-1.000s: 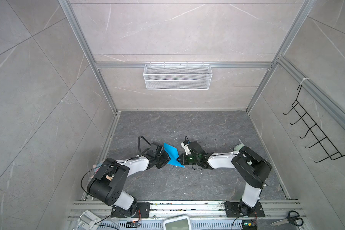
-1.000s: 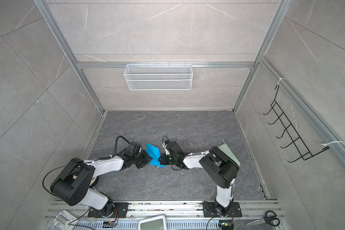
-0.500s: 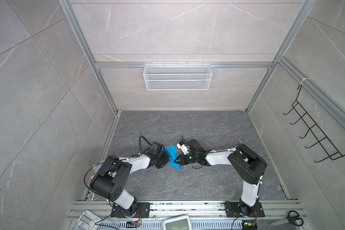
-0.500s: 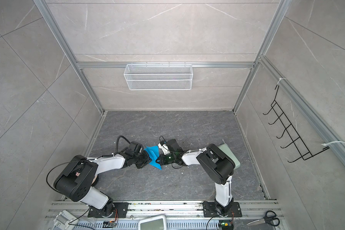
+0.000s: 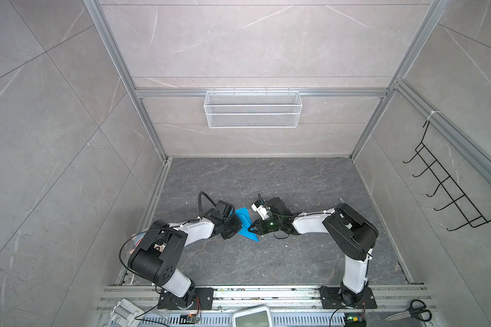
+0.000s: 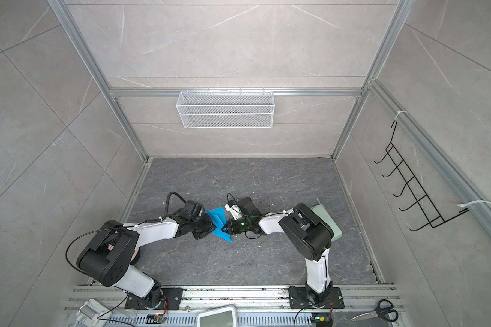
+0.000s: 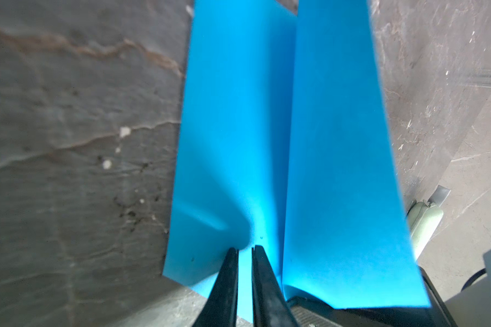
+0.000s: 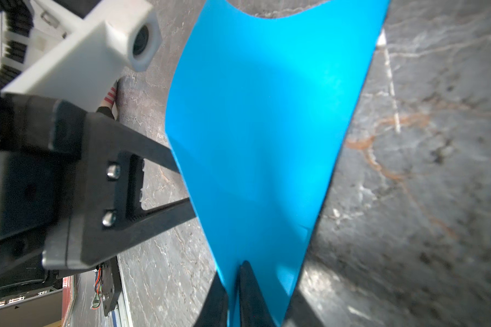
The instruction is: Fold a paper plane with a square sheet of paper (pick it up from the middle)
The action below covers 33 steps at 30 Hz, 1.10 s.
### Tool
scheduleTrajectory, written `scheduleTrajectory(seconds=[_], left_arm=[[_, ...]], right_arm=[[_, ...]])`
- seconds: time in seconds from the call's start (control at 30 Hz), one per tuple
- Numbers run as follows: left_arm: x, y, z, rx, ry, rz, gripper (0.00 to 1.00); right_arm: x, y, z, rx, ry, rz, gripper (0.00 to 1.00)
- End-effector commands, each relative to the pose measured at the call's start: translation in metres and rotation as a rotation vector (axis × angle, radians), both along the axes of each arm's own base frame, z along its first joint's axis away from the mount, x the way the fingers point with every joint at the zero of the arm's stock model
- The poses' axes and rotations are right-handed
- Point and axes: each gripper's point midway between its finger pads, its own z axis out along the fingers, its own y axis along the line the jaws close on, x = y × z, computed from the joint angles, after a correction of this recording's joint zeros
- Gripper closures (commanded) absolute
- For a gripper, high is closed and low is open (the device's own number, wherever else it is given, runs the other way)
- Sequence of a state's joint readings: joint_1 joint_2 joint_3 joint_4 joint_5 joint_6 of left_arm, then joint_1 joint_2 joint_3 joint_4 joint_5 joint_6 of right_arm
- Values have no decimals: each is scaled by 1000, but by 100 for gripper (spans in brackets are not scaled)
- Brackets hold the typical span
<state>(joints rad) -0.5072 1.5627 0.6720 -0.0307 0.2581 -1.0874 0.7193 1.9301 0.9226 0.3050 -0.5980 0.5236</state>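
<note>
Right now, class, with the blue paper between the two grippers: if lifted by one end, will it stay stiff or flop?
Probably floppy: the paper dimples beside the left gripper and its flaps curve. The centre crease likely stiffens it lengthwise. Being thin, it may slip from a loose pinch.

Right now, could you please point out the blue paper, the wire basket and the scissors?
blue paper point(image 5: 245, 225): in a top view, middle of its folded face.
wire basket point(image 5: 253, 121): in a top view, its front mesh wall.
scissors point(image 5: 406, 313): in a top view, near the pivot.
</note>
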Motion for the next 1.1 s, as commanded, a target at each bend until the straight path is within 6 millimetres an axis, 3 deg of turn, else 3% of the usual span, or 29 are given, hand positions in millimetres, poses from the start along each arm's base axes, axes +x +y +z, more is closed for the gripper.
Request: scheduleTrajectory(seconds=[0.0, 0.4, 0.67, 0.83, 1.07], left_arm=[[-4, 8, 3, 50, 1, -3, 82], [-4, 6, 3, 39, 7, -8, 81], [-3, 7, 6, 43, 1, -6, 81], [-4, 8, 8, 43, -7, -5, 81], [6, 1, 34, 12, -95, -41, 77]], right_arm=[[-4, -1, -7, 5, 16, 14, 85], [-7, -2, -5, 15, 0, 26, 78], [-7, -3, -12, 12, 31, 20, 91], [-8, -5, -14, 29, 71, 5, 93], [-3, -7, -14, 77, 133, -13, 94]])
